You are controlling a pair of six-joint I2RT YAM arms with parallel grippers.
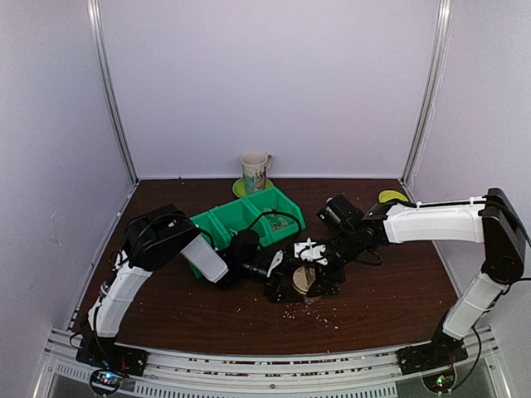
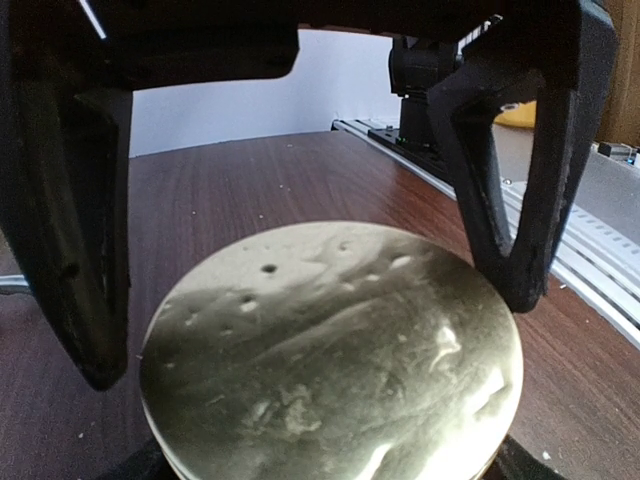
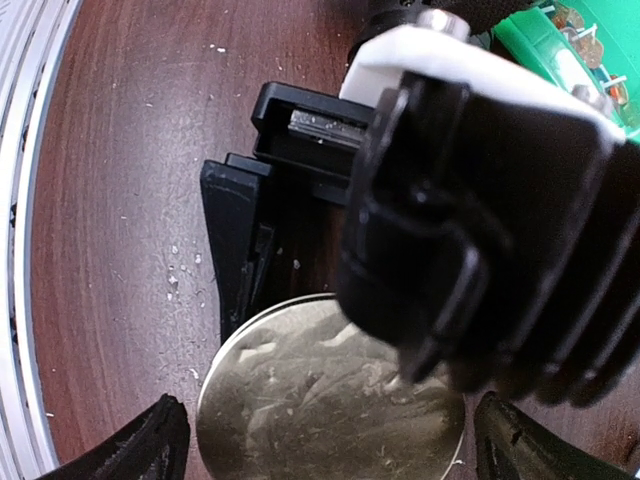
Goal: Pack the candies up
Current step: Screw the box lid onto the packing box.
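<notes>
Inward-reaching left arm (image 1: pixel 118 297) and right arm (image 1: pixel 431 222), jaws wide apart

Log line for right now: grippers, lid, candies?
left gripper: straddling jar lid, contact unclear | right gripper: open over same lid | candies: loose on table near lid | green bin: behind lid

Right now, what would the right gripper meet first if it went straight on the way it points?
Probably the round tan lid, centred between the right gripper's open fingers. The left gripper's body overhangs part of it, so that might be struck first; depth is unclear.
</notes>
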